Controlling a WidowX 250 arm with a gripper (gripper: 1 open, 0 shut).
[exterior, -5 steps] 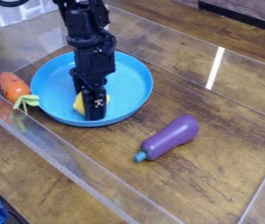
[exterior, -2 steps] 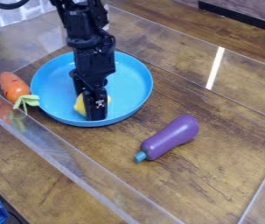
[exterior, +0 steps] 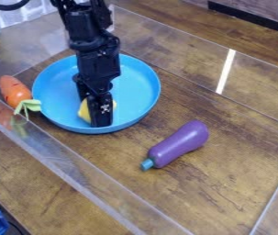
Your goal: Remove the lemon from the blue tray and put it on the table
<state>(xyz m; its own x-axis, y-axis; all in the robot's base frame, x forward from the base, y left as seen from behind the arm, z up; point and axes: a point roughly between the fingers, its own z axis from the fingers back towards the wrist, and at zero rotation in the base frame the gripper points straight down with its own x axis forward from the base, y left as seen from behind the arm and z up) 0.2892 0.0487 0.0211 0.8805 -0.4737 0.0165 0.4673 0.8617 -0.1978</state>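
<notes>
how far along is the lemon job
Nothing looks finished yet: the lemon is still within the blue tray. In hand now is the pick-up, with the hand down in the tray right at the lemon; whether it has a firm grip can't be told. Left to do: lift it clear of the rim and put it on the table.

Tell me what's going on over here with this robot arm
The robot's gripper is down in the blue tray, right at the lemon, which is still in the tray. Whether it has a firm grip is hard to tell. The carrot and purple eggplant lie on the table.
</notes>
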